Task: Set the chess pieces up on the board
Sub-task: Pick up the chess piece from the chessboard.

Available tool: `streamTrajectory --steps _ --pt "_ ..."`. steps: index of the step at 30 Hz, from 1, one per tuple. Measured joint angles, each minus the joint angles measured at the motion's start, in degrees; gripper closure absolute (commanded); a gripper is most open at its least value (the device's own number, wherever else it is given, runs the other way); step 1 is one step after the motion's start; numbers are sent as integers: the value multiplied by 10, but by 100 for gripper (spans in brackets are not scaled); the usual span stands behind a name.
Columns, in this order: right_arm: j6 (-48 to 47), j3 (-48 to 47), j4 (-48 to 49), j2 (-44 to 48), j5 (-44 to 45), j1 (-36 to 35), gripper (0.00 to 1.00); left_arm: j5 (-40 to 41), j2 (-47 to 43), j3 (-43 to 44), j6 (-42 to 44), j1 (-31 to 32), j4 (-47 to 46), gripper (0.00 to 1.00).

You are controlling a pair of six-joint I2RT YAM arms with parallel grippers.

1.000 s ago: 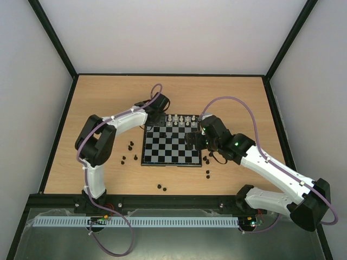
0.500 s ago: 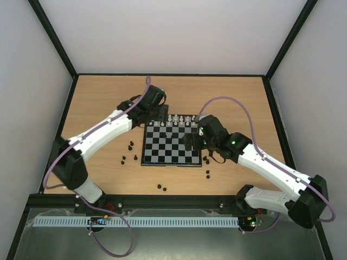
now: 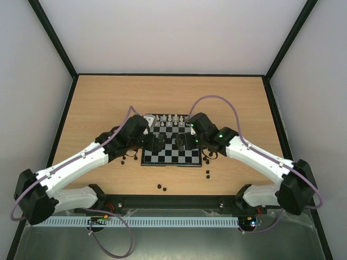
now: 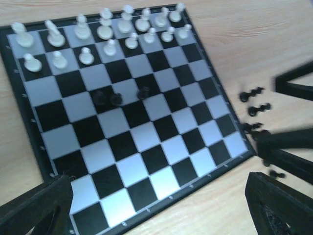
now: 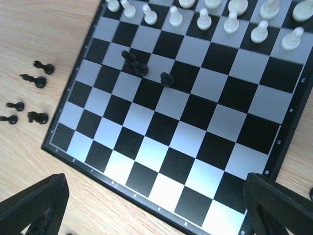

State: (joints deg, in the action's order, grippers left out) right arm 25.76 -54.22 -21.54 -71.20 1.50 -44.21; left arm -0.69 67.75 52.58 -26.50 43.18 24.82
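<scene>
The board (image 3: 171, 163) sits in the middle of the table (image 3: 97, 103), a shade toward the near edge, squared up to the arms. White pieces (image 3: 171, 119) fill its far two ranks; the left wrist view shows them upright (image 4: 105, 32), and the right wrist view catches them along its top edge (image 5: 230, 19).

Three black pieces (image 4: 116, 99) stand on the board itself, close to the middle on the white side of it, two close together and the third just beside them (image 5: 167, 78). The near ranks are bare squares.

Off the board now: loose black pieces on the table to the left (image 5: 38, 117), several looking tipped on their sides. More lie off the right edge (image 4: 259, 108), and a pair sits near the front (image 3: 162, 187).

Both arms are in over the board. The left end effector (image 3: 157, 144) hangs above the left half, fingers spread wide with nothing between them (image 4: 156, 196). The right end effector (image 3: 186, 142) hangs above the right half, likewise spread wide and carrying nothing (image 5: 155, 196). The two are near each other, and the right one's dark fingers (image 4: 293, 81) show, blurred, at the right edge of the left wrist view.
</scene>
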Motion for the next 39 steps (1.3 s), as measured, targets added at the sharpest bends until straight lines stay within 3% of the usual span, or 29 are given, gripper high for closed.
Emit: streamTrajectory --steps 11,24,39 --pt "18 -56 28 -169 26 -1 37 51 -164 -84 -80 18 -67 0" --pt "2 -181 23 -330 65 -4 57 99 -233 -143 -130 18 -76 1" --pt "-5 -214 17 -379 65 -4 70 109 -236 -143 -130 18 -76 1"
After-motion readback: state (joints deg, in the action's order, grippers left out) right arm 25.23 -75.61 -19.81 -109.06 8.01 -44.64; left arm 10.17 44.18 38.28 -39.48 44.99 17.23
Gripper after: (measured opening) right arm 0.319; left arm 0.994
